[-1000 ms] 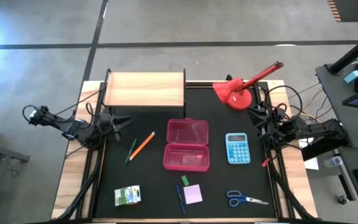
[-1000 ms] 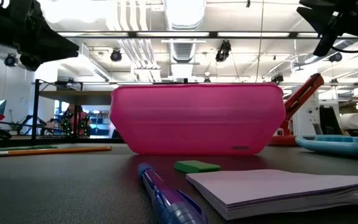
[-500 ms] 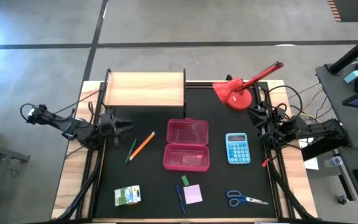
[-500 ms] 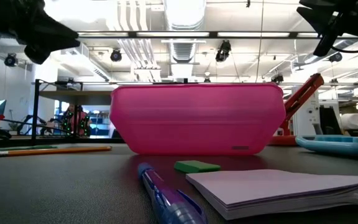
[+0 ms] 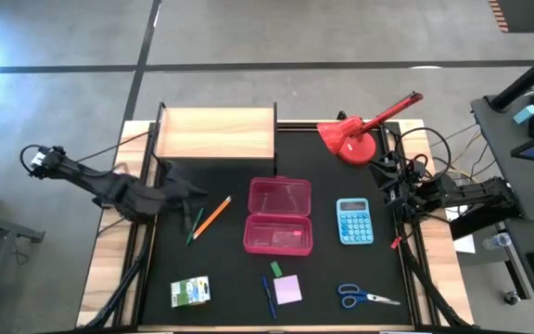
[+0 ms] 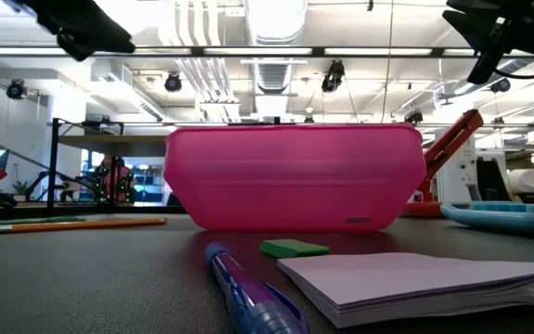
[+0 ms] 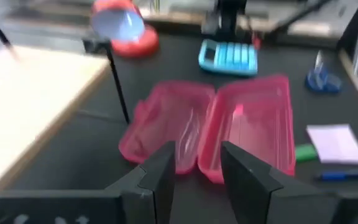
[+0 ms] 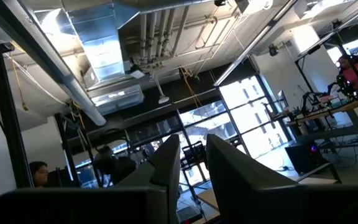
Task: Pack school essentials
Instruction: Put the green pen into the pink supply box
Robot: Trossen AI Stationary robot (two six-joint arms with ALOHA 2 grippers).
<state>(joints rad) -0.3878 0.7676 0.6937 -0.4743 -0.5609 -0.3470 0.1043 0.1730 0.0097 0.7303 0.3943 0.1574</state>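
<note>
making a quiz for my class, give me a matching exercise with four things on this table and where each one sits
Things:
1. scissors
2. calculator
3. red desk lamp
4. green-and-white box

Places, in the high view:
A. just right of the open pink case
B. near edge, left side of the black mat
C. far edge, right of the wooden board
D. near edge, right side of the black mat

Pairs: 1-D, 2-A, 3-C, 4-B
</note>
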